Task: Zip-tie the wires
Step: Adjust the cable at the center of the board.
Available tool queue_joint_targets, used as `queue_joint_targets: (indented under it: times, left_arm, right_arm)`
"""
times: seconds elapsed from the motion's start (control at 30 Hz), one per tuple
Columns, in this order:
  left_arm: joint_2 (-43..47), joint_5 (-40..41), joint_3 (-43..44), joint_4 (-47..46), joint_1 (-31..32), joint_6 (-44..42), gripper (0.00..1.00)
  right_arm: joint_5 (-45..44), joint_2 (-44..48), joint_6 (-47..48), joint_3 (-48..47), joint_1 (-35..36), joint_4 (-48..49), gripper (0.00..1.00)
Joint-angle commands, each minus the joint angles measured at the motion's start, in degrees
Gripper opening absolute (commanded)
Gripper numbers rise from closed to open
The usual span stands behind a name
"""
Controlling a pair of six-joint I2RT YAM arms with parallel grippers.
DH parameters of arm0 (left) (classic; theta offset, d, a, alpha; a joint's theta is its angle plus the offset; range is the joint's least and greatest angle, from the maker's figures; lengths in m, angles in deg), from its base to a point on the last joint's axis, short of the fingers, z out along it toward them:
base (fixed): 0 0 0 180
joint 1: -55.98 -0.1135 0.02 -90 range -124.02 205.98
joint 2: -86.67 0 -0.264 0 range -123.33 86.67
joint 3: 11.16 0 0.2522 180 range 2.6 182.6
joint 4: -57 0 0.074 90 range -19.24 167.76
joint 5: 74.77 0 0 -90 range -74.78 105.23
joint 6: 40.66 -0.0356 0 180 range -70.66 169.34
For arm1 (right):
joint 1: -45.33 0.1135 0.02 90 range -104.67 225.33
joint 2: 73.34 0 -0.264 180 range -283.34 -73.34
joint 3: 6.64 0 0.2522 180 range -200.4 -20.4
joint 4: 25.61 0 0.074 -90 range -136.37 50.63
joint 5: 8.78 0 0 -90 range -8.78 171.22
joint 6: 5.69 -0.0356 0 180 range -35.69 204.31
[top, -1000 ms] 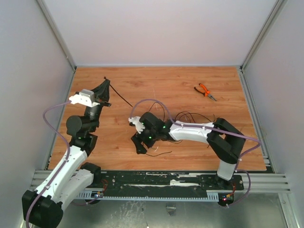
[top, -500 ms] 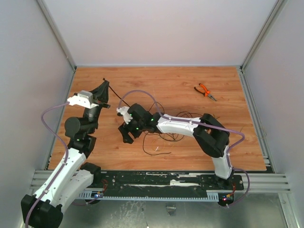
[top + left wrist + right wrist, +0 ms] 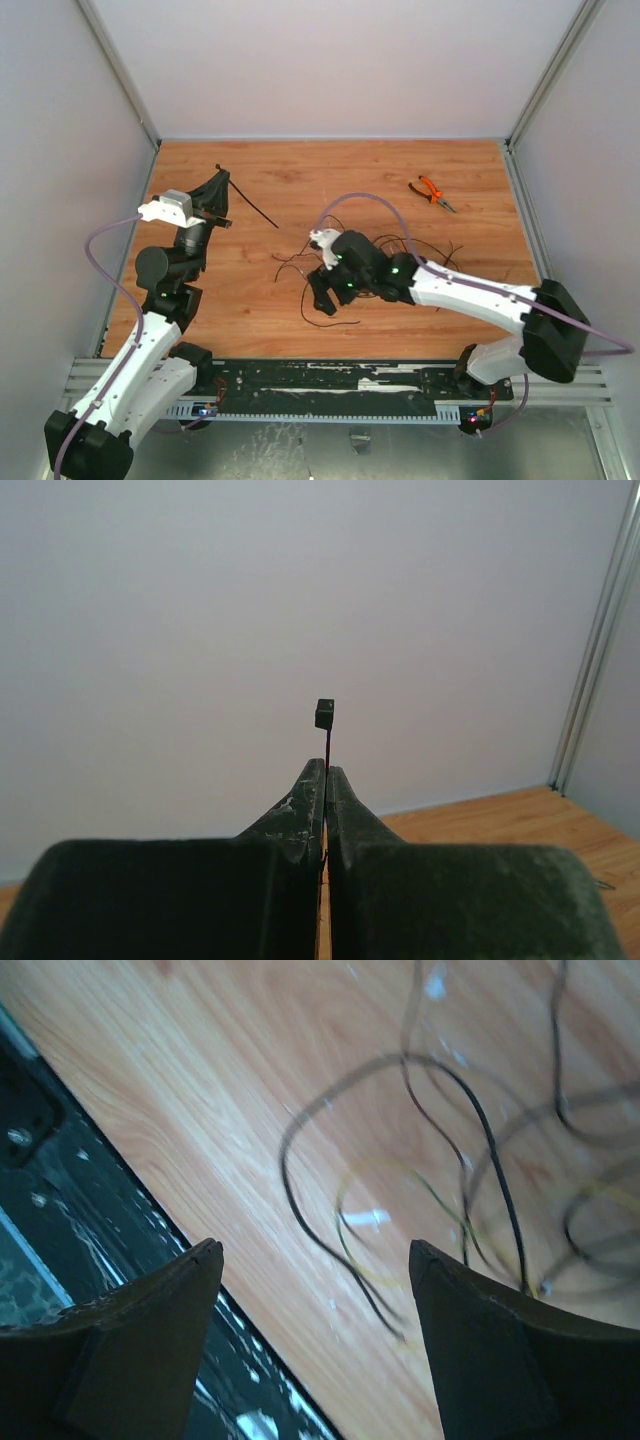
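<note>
The wires (image 3: 425,250) are a loose tangle of thin dark strands on the wooden table, with stray ends reaching left (image 3: 295,265). My right gripper (image 3: 327,298) hovers open just over their near-left part. In the right wrist view dark and yellowish wires (image 3: 480,1130) curl on the wood ahead of the right gripper (image 3: 315,1250), and nothing sits between its fingers. My left gripper (image 3: 220,180), raised at the far left, is shut on a black zip tie (image 3: 255,207) whose tail slants down to the right. In the left wrist view the left gripper (image 3: 326,768) pinches the strip, with the zip tie's square head (image 3: 325,714) sticking up.
Orange-handled pliers (image 3: 432,192) lie at the far right of the table. A black rail (image 3: 330,378) runs along the near edge, close under the right gripper. Grey walls enclose the table on three sides.
My right arm swung left across the table, then back right toward the middle, still open; the wire strands stayed where they were. The left arm and its zip tie barely moved.
</note>
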Motion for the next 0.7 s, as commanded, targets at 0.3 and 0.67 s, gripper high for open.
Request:
queue_joint_targets:
  times: [0.3, 0.67]
  left_arm:
    - [-0.5, -0.4, 1.4, -1.6, -0.6, 0.7, 0.00]
    - [-1.2, -0.8, 1.8, -1.5, -0.6, -0.2, 0.00]
  right_arm:
    - [-6.0, 18.6, -17.0, 15.3, -13.6, -9.5, 0.69]
    - [-0.4, 12.6, -20.6, 21.0, -13.7, 1.7, 0.58]
